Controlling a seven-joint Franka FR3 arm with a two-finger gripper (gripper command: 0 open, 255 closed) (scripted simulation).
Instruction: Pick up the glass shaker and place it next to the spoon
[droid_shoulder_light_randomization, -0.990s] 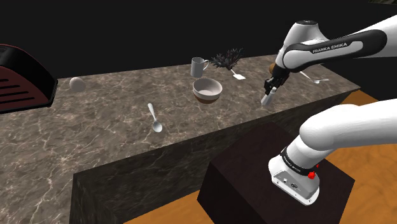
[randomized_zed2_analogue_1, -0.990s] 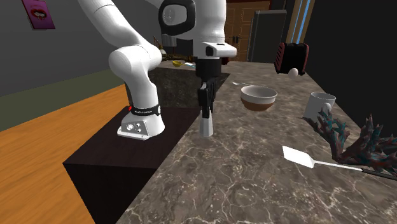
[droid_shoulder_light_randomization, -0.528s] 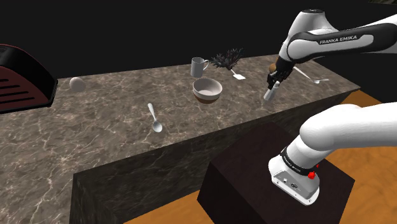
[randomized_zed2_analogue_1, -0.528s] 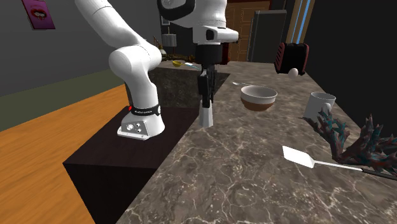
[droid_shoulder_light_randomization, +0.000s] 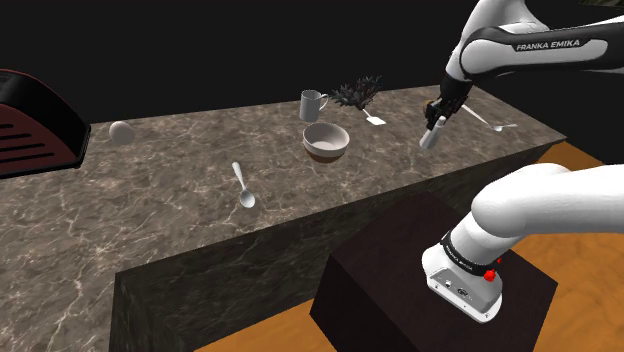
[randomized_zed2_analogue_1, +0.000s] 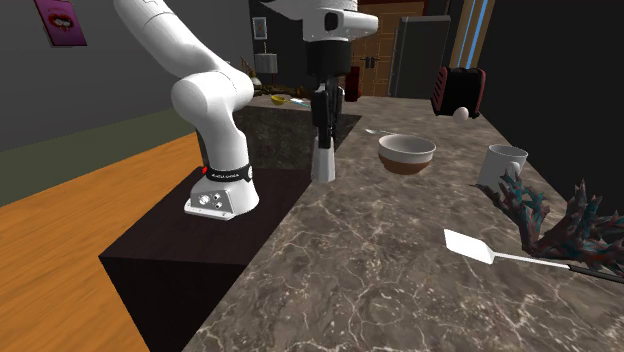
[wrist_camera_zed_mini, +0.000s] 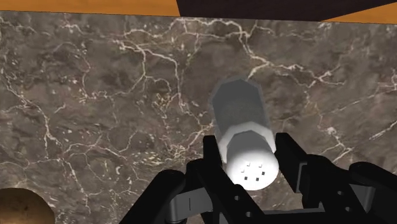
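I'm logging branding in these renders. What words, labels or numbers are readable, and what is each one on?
"FRANKA EMIKA": white letters on the dark part of the arm, in the shoulder view.
Black band low on the arm, in the second exterior view: it has light lettering, too small to read.
Shaker: no text, just holes in its cap.
Poster on the wall: a picture, no readable words.

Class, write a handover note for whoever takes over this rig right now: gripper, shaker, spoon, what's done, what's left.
Gripper: shut on the shaker, clasping its top, lifted off the marble counter near its edge.
Spoon: flat on the counter, well toward the shoulder view's left, past the bowl.
Done: pick-up.
Left: carry it over, set it beside the spoon, release.
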